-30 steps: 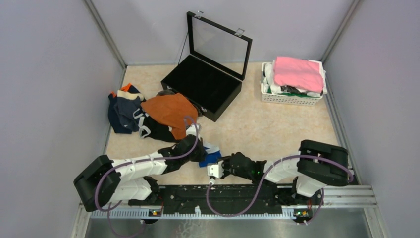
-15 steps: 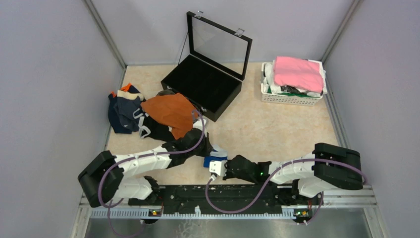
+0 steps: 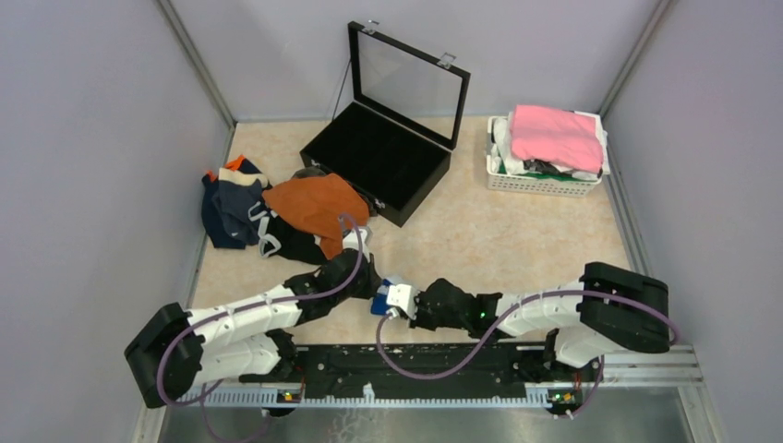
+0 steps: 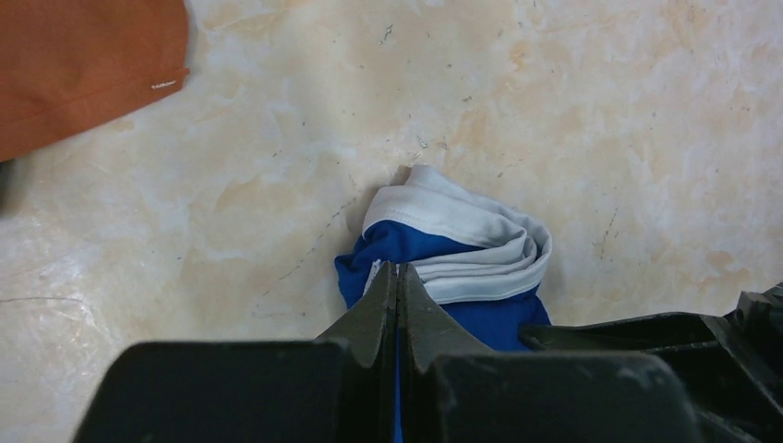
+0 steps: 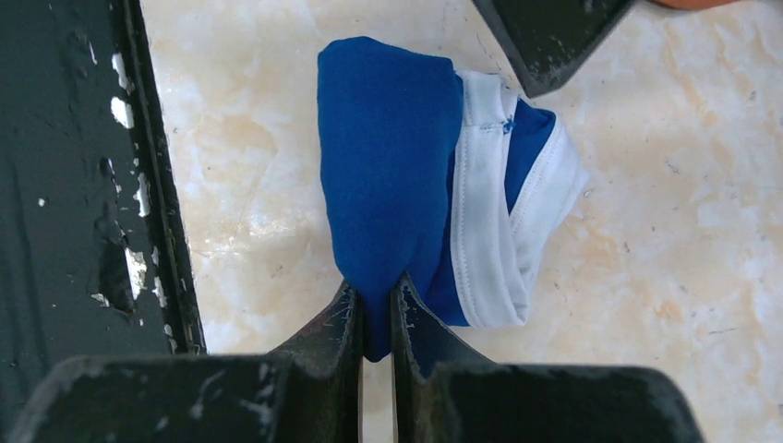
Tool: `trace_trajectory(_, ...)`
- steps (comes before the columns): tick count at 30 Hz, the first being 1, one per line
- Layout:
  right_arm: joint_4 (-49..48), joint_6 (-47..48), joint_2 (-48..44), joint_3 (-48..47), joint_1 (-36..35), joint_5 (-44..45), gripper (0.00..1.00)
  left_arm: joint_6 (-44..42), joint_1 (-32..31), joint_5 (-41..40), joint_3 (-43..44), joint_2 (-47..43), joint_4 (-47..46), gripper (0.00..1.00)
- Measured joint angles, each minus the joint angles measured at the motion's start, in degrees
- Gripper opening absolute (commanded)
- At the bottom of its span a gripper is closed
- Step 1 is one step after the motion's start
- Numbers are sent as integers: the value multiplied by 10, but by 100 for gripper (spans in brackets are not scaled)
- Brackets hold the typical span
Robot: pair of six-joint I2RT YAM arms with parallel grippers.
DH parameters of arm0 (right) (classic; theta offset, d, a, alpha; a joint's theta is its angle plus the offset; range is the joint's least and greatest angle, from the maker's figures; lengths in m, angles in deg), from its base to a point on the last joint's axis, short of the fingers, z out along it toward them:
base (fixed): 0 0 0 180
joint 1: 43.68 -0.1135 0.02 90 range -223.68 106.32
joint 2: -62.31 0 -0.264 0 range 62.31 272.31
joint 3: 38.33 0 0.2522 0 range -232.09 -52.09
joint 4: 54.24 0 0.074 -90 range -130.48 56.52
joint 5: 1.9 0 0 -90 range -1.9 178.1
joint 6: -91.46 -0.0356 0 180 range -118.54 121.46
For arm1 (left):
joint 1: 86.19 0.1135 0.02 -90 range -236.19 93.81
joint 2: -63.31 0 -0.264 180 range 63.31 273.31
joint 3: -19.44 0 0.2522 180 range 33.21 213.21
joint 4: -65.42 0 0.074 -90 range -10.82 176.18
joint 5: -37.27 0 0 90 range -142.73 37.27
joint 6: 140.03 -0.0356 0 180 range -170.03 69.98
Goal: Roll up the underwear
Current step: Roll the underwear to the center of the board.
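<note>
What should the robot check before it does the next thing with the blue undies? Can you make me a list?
1. Right gripper pinching the blue underwear: ok.
2. Left gripper shut, tips at the blue underwear; actually gripping cloth: cannot tell.
3. Roll tidy: not ok, the white waistband bulges out loosely on one side.
4. Black case lid open: ok.
5. Orange underwear lying apart from the blue underwear: ok.

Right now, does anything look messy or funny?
Yes. The blue underwear, pinched by the right fingers, is a lumpy roll with its white waistband bulging out. The other underwear lies crumpled in a heap at the left.
</note>
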Motion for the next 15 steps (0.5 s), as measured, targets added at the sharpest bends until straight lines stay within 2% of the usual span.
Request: trace_trajectory(15, -39, -185, 28, -7, 123, -196, 0, 8, 0, -30, 0, -80, 34, 0)
